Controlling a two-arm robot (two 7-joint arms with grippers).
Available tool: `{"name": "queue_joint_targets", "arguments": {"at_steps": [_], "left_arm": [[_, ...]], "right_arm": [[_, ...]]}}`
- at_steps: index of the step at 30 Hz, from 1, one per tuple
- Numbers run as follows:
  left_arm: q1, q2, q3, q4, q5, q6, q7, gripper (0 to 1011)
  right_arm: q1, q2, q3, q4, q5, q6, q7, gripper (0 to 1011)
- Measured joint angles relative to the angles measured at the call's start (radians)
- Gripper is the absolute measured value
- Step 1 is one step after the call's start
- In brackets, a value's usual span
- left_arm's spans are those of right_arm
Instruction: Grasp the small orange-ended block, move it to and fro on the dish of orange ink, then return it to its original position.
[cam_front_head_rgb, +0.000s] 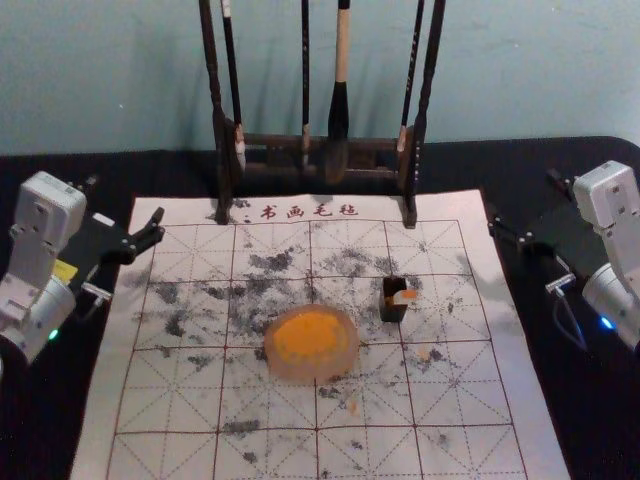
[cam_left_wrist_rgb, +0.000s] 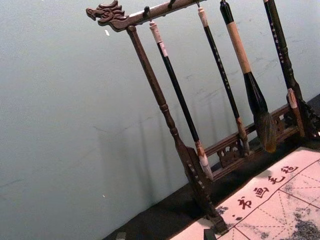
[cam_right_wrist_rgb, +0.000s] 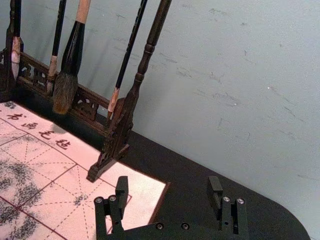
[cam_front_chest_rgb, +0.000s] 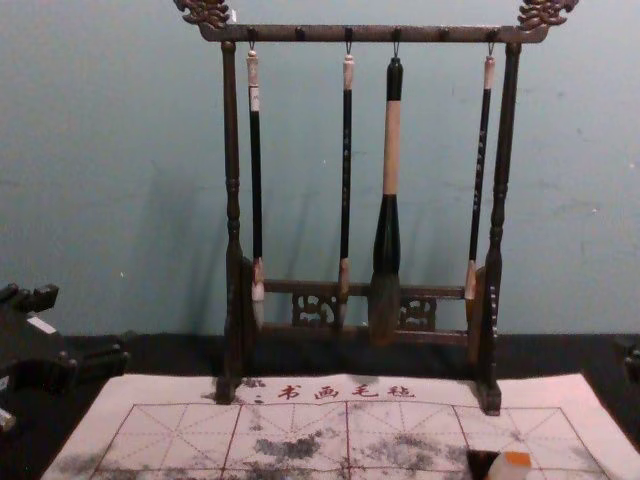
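The small white block with an orange end (cam_front_head_rgb: 403, 298) rests at a dark holder (cam_front_head_rgb: 393, 312) right of centre on the mat; in the chest view the block (cam_front_chest_rgb: 509, 468) is at the bottom edge. Left of it lies the round dish of orange ink (cam_front_head_rgb: 311, 340). My left gripper (cam_front_head_rgb: 125, 202) is open at the mat's left edge, well away from block and dish; its fingertips edge into the left wrist view (cam_left_wrist_rgb: 165, 235). Beyond the mat's right side is my right gripper (cam_front_head_rgb: 524, 203), also open, with nothing between its fingertips in the right wrist view (cam_right_wrist_rgb: 168, 184).
A wooden rack (cam_front_chest_rgb: 232, 200) with several hanging brushes stands across the mat's far edge, before the wall. The white gridded mat (cam_front_head_rgb: 170, 400), marked with black ink smudges, lies on a black table (cam_front_head_rgb: 90, 440).
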Motion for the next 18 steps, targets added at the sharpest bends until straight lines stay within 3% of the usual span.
{"name": "queue_joint_targets", "arguments": {"at_steps": [18], "left_arm": [[0.000,0.000,0.000,0.000,0.000,0.000,0.000,1001]], "right_arm": [[0.000,0.000,0.000,0.000,0.000,0.000,0.000,1002]]}}
